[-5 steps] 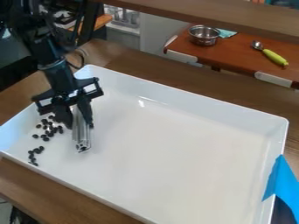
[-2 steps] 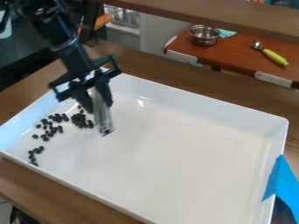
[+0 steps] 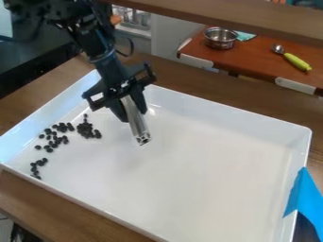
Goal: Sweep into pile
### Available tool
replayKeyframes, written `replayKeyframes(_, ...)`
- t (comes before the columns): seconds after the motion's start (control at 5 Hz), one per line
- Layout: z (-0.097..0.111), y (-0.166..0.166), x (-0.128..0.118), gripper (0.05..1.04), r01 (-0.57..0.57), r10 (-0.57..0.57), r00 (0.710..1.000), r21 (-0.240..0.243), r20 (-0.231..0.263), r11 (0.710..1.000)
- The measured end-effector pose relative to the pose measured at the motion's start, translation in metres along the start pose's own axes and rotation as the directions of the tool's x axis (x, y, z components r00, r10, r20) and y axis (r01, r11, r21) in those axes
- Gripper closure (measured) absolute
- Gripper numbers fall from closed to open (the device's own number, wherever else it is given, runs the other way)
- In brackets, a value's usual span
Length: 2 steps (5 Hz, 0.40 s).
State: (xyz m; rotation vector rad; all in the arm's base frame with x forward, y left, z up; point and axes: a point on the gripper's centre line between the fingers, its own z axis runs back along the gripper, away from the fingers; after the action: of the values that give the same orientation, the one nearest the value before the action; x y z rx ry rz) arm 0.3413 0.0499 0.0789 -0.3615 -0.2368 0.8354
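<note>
Small, dark, rounded beans lie at the left of the frame, inside a tray of smooth, glossy white material, rectangular with rounded corners and raised sloping walls. The beans form a rough, broken band: a tight clump at its upper right end, a looser scatter in the middle, and a short straggling row at the lower left, near the tray's wall. The tray rests on a bench of brown wood, and a patch of smooth blue tape with a pointed top hangs over its wall at the right edge.

The black arm comes in from the upper left and slants down to the right. Its hand hangs over the upper left part of the tray, tilted, to the right of the beans and apart from them. Its two fingers are closed against a silvery metal bar, parted only by the bar's width. The bar is straight and ridged, with a hollow, cut-out end pointing down and a little to the right; whether that end touches the tray, I cannot tell.

At the upper right, a reddish-brown side table bears a shiny round metal pot and a spoon with a green handle.
</note>
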Motion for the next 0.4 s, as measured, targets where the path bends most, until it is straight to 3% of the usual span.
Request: replayKeyframes(0.4, -0.0176, 0.0089, 0.0111, 0.702, -0.032, 0.03, 0.999, 0.027, 0.042, 0.999)
